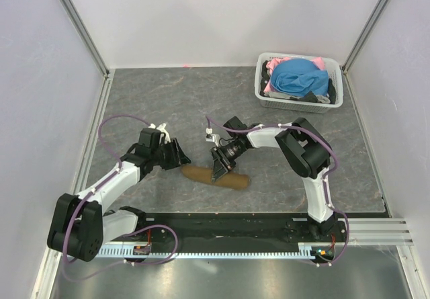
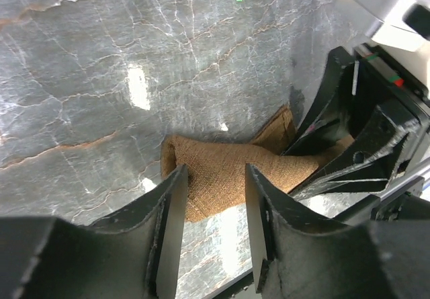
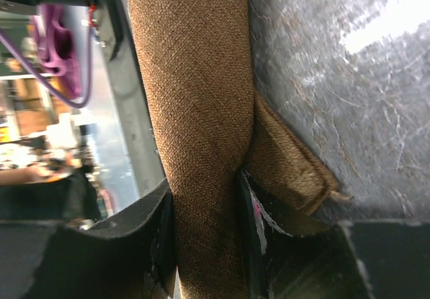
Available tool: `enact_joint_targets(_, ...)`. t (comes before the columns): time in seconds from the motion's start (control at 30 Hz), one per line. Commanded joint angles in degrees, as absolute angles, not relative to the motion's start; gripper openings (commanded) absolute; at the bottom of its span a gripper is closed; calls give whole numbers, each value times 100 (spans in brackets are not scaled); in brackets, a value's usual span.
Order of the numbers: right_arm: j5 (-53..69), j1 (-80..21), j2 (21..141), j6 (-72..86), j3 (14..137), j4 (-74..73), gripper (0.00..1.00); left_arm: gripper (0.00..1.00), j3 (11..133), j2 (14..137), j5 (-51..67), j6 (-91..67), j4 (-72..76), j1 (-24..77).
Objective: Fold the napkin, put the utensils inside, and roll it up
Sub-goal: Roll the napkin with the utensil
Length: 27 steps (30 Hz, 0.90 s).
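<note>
The brown napkin (image 1: 236, 181) lies rolled into a short tube on the grey table, near the front edge. My right gripper (image 1: 218, 171) comes down on the middle of the roll. In the right wrist view its jaws press both sides of the napkin (image 3: 195, 97), and a loose hemmed corner (image 3: 289, 171) sticks out beside it. My left gripper (image 1: 183, 158) stands at the roll's left end. Its jaws are apart, and the napkin's end (image 2: 222, 168) lies just past the tips of the left gripper (image 2: 215, 175). No utensils are in view.
A white basket (image 1: 295, 103) holding blue and pink clothes stands at the back right. The black base rail (image 1: 235, 222) runs along the front edge close to the roll. Pale walls enclose the table on three sides.
</note>
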<state>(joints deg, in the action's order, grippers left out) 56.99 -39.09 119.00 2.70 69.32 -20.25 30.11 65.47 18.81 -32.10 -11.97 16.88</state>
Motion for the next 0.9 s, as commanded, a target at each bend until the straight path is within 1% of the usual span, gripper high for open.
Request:
enact_joint_targets(0.0, 5678, -3806, 12331, 386, 6996, -2259, 44, 44, 2962, 6723, 2083, -3366, -835, 1679)
enact_joint_targets(0.3, 5555, -3718, 12472, 501, 7101, -2259, 44, 39, 2857, 6961, 2250, -3410, -747, 1687)
enact_joint_targets(0.4, 5537, -3692, 12507, 518, 7102, -2259, 44, 40, 2821, 6943, 2206, -3419, -756, 1687)
enact_joint_targets(0.67, 5484, -3665, 12524, 510, 7066, -2250, 44, 48, 2760, 6794, 1916, -3419, -923, 1731)
enact_joint_targets(0.87, 5423, -3674, 12577, 527, 7084, -2250, 44, 47, 2725, 6820, 2047, -3472, -783, 1784)
